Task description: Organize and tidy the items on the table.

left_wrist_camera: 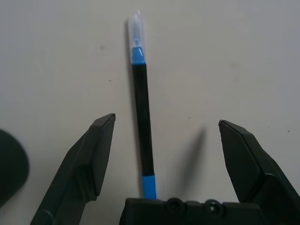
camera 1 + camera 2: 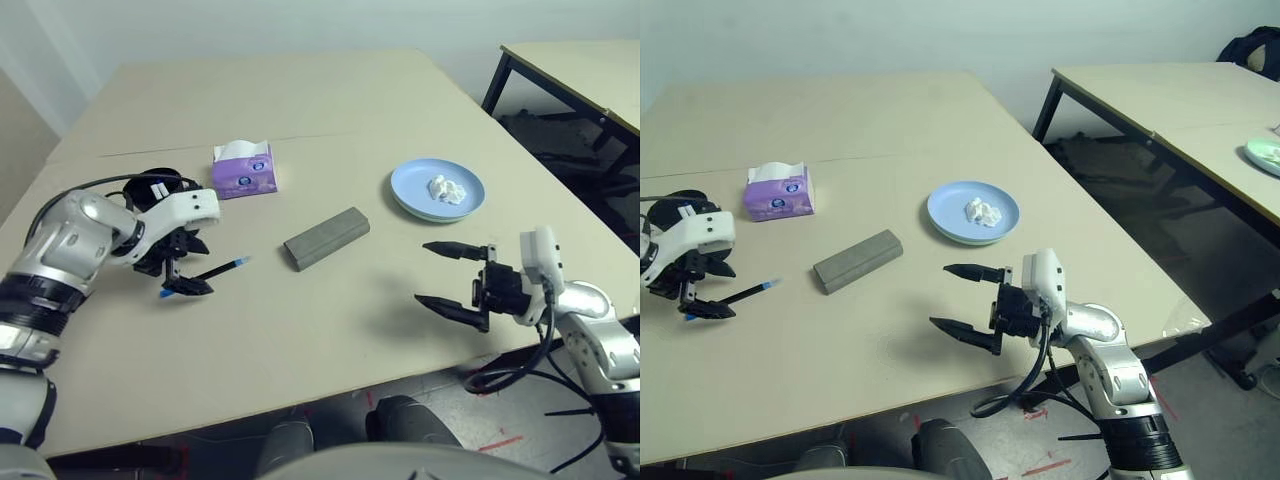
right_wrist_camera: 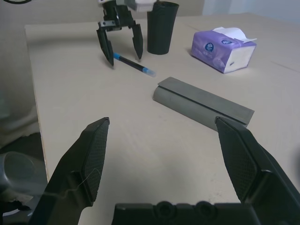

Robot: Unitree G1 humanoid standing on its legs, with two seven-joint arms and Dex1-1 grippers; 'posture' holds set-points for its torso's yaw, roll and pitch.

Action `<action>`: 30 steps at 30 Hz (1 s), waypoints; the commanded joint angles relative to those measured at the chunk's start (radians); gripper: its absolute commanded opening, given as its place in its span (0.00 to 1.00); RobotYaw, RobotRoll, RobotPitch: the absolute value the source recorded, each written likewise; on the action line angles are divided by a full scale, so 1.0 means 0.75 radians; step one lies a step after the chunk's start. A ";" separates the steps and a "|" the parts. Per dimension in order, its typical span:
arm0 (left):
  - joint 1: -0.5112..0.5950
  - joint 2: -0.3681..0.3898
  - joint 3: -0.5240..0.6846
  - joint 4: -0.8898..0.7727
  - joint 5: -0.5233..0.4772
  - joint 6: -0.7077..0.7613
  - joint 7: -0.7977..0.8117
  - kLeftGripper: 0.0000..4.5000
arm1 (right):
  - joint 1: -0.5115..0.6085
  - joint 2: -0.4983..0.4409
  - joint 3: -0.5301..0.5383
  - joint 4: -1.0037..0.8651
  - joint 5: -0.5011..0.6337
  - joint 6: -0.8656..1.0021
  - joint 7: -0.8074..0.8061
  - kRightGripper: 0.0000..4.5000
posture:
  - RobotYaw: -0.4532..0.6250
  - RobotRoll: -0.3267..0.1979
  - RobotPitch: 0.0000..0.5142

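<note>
Left claw [image 1: 166, 117]: jaws apart, astride the black pen [image 1: 143, 112], which lies on the bench [image 2: 300, 340]. Cup [image 3: 161, 30] upright just beside. Case [image 2: 327, 238] between this claw and the right claw [image 2: 420, 272], jaws also apart, near the bench's front edge. Wad [image 2: 447, 190] on blue plate [image 2: 408, 185], toward the right edge.

- The tabletop [image 2: 330, 350] is viewed from above by both head eyes, facing forward and down, its scene shared.
- The pen [image 1: 143, 112] is seen close from the left wrist.
- Pen and glasses case [image 3: 201, 103] are faced from the right wrist.
</note>
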 commanded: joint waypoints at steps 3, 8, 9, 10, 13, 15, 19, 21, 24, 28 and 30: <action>0.005 -0.049 -0.016 0.082 0.052 -0.067 0.030 1.00 | 0.016 -0.013 0.008 -0.013 -0.015 -0.006 0.000 1.00 | 0.26 0.62 0.00; -0.013 -0.092 -0.011 0.183 0.089 -0.134 0.066 1.00 | 0.026 -0.017 0.005 -0.021 -0.011 -0.005 -0.003 1.00 | 0.26 0.62 0.00; -0.017 -0.100 -0.013 0.205 0.099 -0.151 0.073 1.00 | 0.028 -0.017 0.005 -0.025 -0.011 -0.004 -0.004 1.00 | 0.25 0.62 0.00; -0.020 -0.107 -0.014 0.224 0.105 -0.165 0.078 1.00 | 0.031 -0.018 0.005 -0.028 -0.010 -0.003 -0.006 1.00 | 0.25 0.62 0.00; -0.027 -0.127 -0.014 0.270 0.110 -0.194 0.084 0.91 | 0.035 -0.018 0.004 -0.036 -0.008 0.000 -0.010 1.00 | 0.25 0.62 0.00; -0.033 -0.137 -0.014 0.297 0.112 -0.214 0.085 0.80 | 0.038 -0.019 0.005 -0.041 -0.008 0.002 -0.013 1.00 | 0.25 0.62 0.00; -0.042 -0.151 -0.010 0.325 0.111 -0.238 0.073 0.49 | 0.044 -0.020 0.006 -0.046 -0.007 0.003 -0.015 1.00 | 0.25 0.62 0.00; -0.044 -0.152 -0.008 0.325 0.106 -0.240 0.061 0.36 | 0.045 -0.020 0.006 -0.049 -0.006 0.005 -0.016 1.00 | 0.25 0.62 0.00; -0.041 -0.142 0.008 0.298 0.089 -0.230 0.034 0.13 | 0.045 -0.021 0.006 -0.052 -0.005 0.009 -0.016 1.00 | 0.26 0.62 0.00; -0.035 -0.102 0.069 0.194 0.017 -0.154 -0.031 0.02 | 0.046 -0.022 0.006 -0.059 0.000 0.016 -0.018 1.00 | 0.26 0.62 0.00; -0.047 -0.085 0.142 0.110 -0.068 -0.052 -0.062 0.02 | 0.047 -0.020 0.001 -0.065 0.007 0.025 -0.024 1.00 | 0.26 0.62 0.00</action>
